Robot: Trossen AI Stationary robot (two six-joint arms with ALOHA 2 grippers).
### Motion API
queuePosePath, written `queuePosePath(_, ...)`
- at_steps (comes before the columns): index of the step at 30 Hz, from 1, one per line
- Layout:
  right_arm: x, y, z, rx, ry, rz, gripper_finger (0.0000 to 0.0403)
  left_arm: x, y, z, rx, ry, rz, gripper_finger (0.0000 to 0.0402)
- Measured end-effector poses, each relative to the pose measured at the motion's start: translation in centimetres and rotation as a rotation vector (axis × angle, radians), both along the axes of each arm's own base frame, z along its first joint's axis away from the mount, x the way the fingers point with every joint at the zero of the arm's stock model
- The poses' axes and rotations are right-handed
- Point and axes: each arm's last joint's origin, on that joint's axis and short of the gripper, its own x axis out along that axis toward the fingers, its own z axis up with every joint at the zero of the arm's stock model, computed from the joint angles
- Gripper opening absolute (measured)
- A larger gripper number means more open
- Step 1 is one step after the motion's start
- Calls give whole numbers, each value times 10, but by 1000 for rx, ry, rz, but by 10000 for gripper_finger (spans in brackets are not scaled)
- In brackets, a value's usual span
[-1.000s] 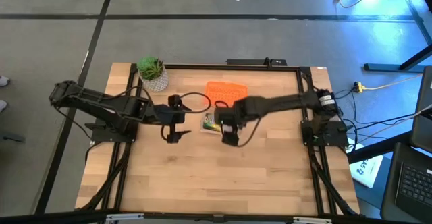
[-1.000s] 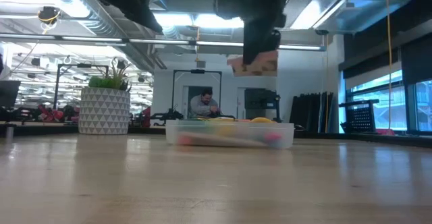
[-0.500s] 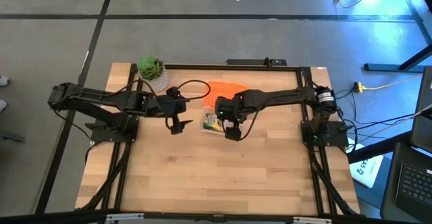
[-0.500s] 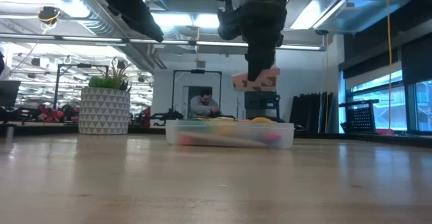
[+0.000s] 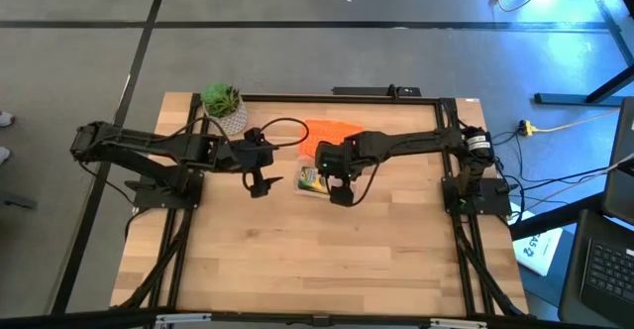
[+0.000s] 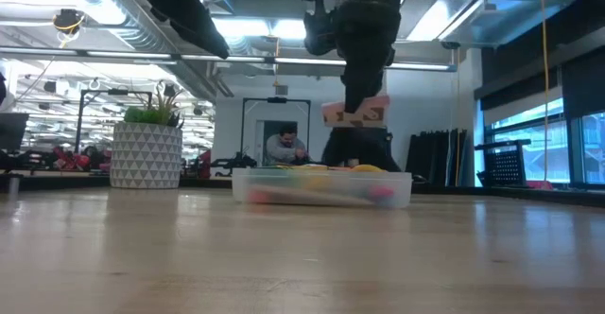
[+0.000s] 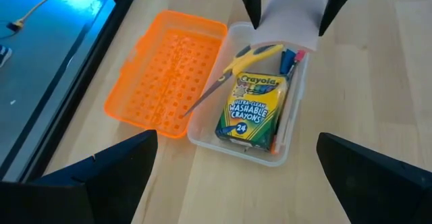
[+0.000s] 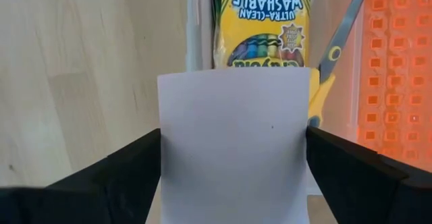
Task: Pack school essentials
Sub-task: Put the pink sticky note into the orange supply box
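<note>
Right gripper (image 8: 233, 183) holds the pink note pad (image 8: 234, 143), jaws spread wide and clamped on the pad's two side edges; the pad sits squarely between the fingers, flat face toward the wrist camera. In the low view the pad (image 6: 354, 113) hangs in the air below the gripper, above the clear case (image 6: 321, 187), not touching it, and looks roughly level with a slight tilt, though that view is backlit so hard to be sure.

In the left wrist view the pad (image 7: 289, 18) hangs over the far end of the case (image 7: 202, 133).

Inside the case: crayon box (image 7: 248, 113) lying flat, long axis along the case's length. Yellow-handled scissors (image 7: 233, 69) lie diagonally beside it, handles toward the pad end, blades pointing toward the orange lid (image 7: 165, 72), which lies open flat on the table, touching the case's long side. A couple of pens (image 7: 289, 61) run along the other side of the crayon box.

Left gripper (image 5: 260, 182) is fully open, holding nothing, hovering just beside the case on the potted plant (image 5: 225, 108) side.
</note>
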Motion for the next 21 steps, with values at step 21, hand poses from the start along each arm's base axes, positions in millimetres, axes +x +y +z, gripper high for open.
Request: queuePosePath(21,3,-2,-42,-15,73,86,346,0,0,1,-1,-7,0,400)
